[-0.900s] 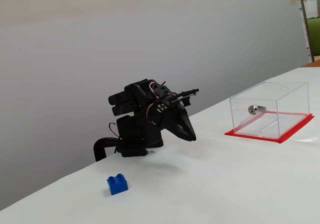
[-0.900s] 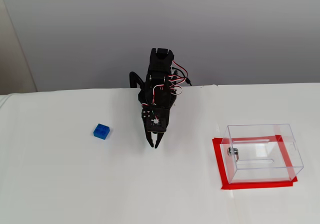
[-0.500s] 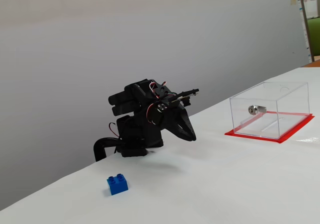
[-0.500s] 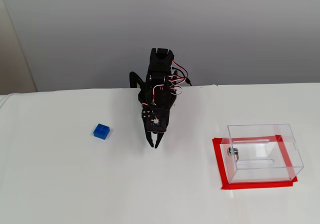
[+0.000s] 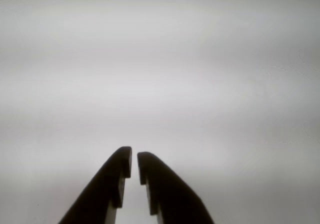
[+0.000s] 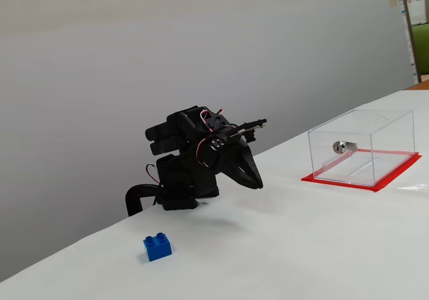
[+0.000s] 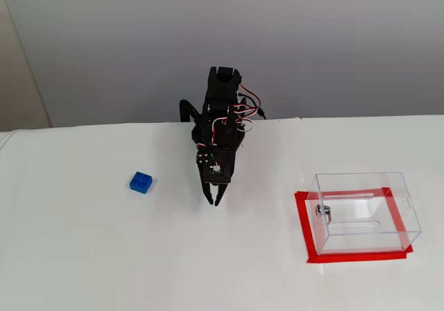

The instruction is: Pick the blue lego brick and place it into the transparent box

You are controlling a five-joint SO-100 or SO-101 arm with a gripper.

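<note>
The blue lego brick (image 6: 157, 247) sits on the white table, left of the arm; it also shows in the other fixed view (image 7: 141, 182). The transparent box (image 6: 360, 146) with a silver lock and red base stands at the right, empty (image 7: 364, 214). My black gripper (image 5: 134, 163) is shut and empty, pointing down just above the table between brick and box (image 7: 214, 202). In a fixed view its tip hangs near the table (image 6: 257, 183). The wrist view shows only bare white surface beyond the fingertips.
The arm is folded low over its base (image 6: 181, 186) at the table's back edge, against a grey wall. A shelf (image 6: 417, 25) stands at the far right.
</note>
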